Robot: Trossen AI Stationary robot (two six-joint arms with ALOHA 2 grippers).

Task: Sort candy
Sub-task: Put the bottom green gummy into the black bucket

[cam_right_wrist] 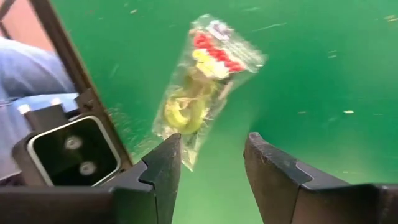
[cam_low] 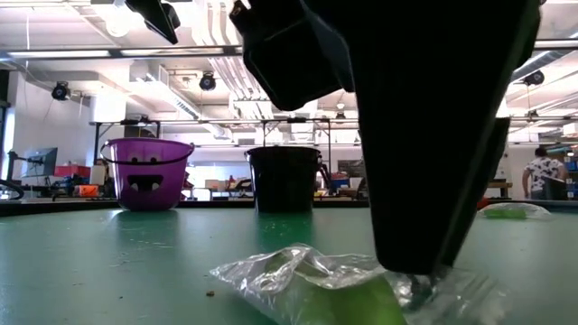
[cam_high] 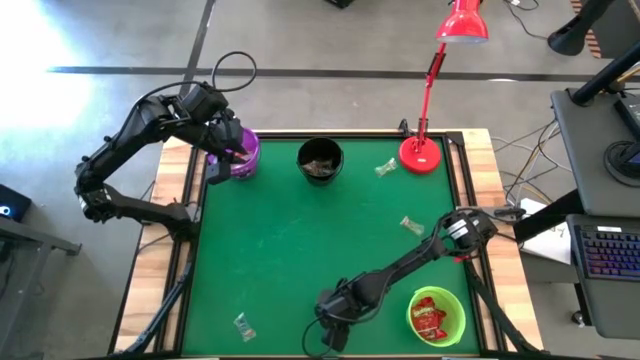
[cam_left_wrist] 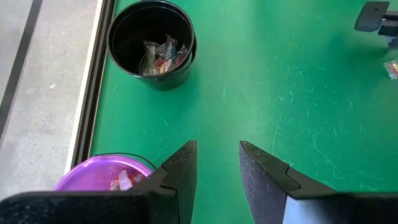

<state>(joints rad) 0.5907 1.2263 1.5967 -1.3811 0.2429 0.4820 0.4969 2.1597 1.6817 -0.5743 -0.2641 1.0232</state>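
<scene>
A candy in a clear wrapper with green, yellow and red inside (cam_right_wrist: 202, 84) lies on the green mat close to the table's near edge, and the low view shows it close up (cam_low: 307, 289). My right gripper (cam_right_wrist: 211, 162) is open and slants down over it, with a finger on either side of the wrapper's near end. From above, the gripper (cam_high: 333, 335) hides this candy. My left gripper (cam_left_wrist: 217, 168) hangs open and holds nothing above the purple bowl (cam_high: 240, 155) at the far left. Other candies lie loose on the mat (cam_high: 242, 325) (cam_high: 410, 225) (cam_high: 385, 168). My right gripper comes at the candy slanting from above, and the wrapper's near end (cam_right_wrist: 186, 152) lies flat on the mat between the open fingers. In the low view one fingertip (cam_low: 415, 266) stands at the wrapper's edge. I cannot tell whether it touches.
The black bowl (cam_high: 320, 160) at the far middle holds several candies. The green bowl (cam_high: 437, 315) at the near right holds red ones. A red desk lamp (cam_high: 423, 152) stands at the far right. The low camera's housing (cam_right_wrist: 68, 149) sits at the near edge beside my right gripper.
</scene>
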